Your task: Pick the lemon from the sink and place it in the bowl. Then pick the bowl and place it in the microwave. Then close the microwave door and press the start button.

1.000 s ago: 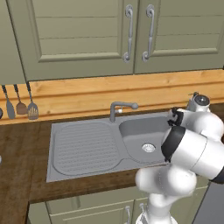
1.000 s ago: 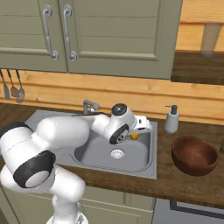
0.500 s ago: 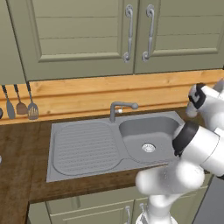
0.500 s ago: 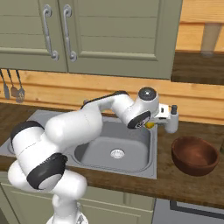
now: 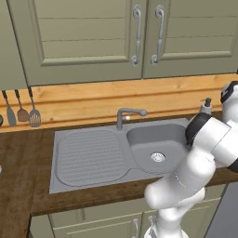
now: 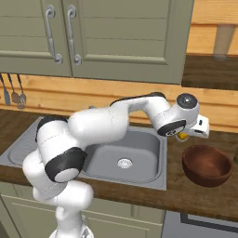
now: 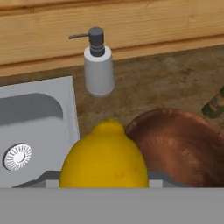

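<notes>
Gripper (image 6: 188,135) pinching the lemon (image 7: 104,157), held in the air just beside the near-left rim of the wooden bowl (image 6: 207,165), not yet over its middle. Sink (image 6: 135,155) basin left of the bowl, with nothing in it but the drain. Soap dispenser (image 7: 98,63) standing behind the bowl, apart from it.

Risk, as a judgement: letting go here could drop the lemon onto the rim, then bouncing to the counter or rolling back into the sink. Lowering too fast could also knock the bowl away.
</notes>
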